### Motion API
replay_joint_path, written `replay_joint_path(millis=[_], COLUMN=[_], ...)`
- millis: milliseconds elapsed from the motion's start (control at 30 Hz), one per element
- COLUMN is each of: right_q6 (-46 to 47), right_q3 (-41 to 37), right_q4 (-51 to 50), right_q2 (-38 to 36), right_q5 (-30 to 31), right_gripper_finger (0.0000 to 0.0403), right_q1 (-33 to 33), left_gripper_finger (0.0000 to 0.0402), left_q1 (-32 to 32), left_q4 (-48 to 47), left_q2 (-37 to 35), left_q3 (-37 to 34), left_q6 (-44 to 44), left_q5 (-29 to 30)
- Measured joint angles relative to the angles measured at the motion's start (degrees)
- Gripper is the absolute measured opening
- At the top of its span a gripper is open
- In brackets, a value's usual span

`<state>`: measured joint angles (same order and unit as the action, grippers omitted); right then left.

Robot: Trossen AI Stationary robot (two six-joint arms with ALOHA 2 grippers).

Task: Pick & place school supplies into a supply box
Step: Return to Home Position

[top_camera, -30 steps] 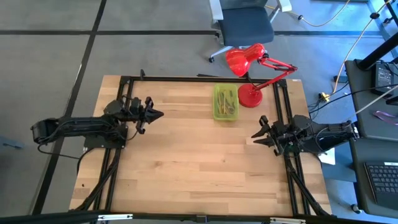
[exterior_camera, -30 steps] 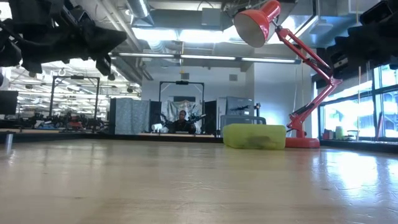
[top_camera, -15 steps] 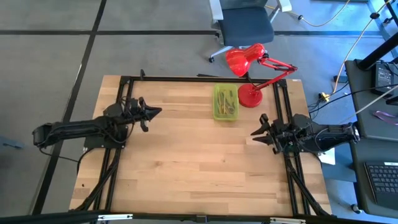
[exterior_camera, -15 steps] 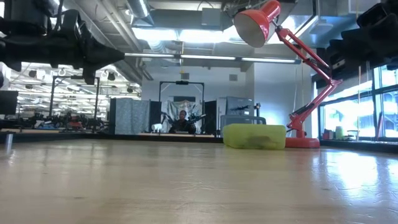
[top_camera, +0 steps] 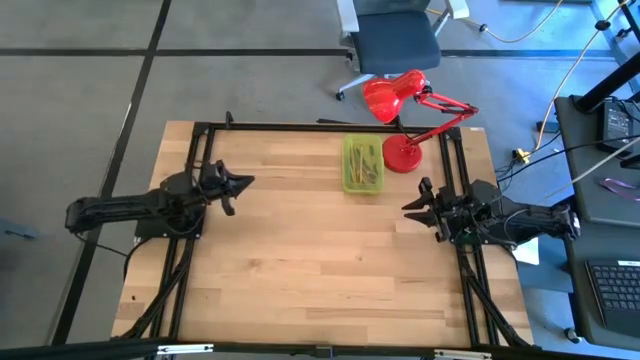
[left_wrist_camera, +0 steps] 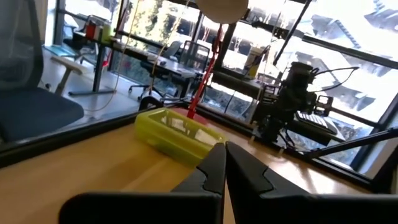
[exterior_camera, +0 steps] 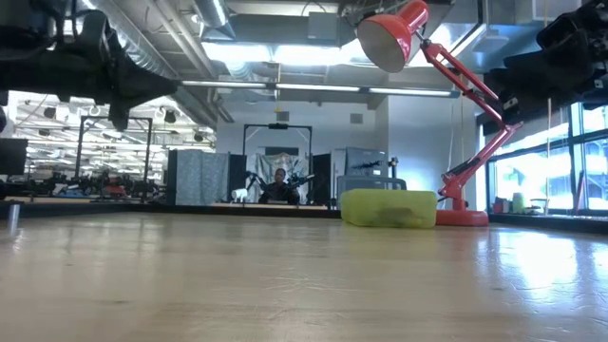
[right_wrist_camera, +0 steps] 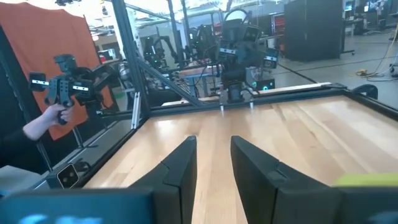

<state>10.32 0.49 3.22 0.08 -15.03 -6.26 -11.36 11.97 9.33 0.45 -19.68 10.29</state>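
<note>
The supply box [top_camera: 363, 165], a translucent yellow-green case, lies on the table near its far edge, beside the lamp's base. Several thin pens and pencils [top_camera: 366, 170] lie inside it. The box also shows in the low view [exterior_camera: 389, 208] and the left wrist view [left_wrist_camera: 180, 135]. My left gripper [top_camera: 248, 181] is shut and empty, held level above the table's left side and pointing toward the right edge; its fingertips [left_wrist_camera: 224, 163] meet. My right gripper [top_camera: 407, 209] is open and empty above the right side, pointing left, with bare table between its fingers [right_wrist_camera: 213, 165].
A red desk lamp [top_camera: 405, 110] stands at the far right corner, its base right of the box. Black frame rails run along the table's left [top_camera: 190, 240] and right [top_camera: 465, 280] sides. A hand [right_wrist_camera: 40, 124] holding a device shows beyond the table.
My left gripper has drawn back a little toward the table's left edge and sunk slightly, swinging round as it went; it has stayed shut. My right gripper has swung slightly toward the far edge. The box has not moved.
</note>
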Motion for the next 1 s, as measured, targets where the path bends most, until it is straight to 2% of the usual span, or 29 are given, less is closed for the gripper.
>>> replay_joint_path(millis=[200,400,667,1000], right_q6=[-0.1,-0.1,-0.1,-0.1], right_q3=[0.0,0.0,0.0,0.0], right_q4=[0.2,0.3,0.4,0.4], right_q2=[0.0,0.0,0.0,0.0], right_q5=[-1.6,-2.4,-2.8,-2.6], right_gripper_finger=[0.0104,0.0104,0.0104,0.0104], right_q1=[-0.9,-0.9,-0.9,-0.9], left_gripper_finger=[0.0008,0.0004,0.0008,0.0007], left_q1=[3.1,5.2,5.4,5.4], left_q4=[-8.6,-9.1,-9.3,-9.3], left_q2=[-6.5,-8.5,-8.3,-8.3], left_q3=[0.0,0.2,0.2,0.2], left_q6=[-0.9,1.2,-0.4,-0.6], left_q5=[6.0,7.3,4.2,4.0])
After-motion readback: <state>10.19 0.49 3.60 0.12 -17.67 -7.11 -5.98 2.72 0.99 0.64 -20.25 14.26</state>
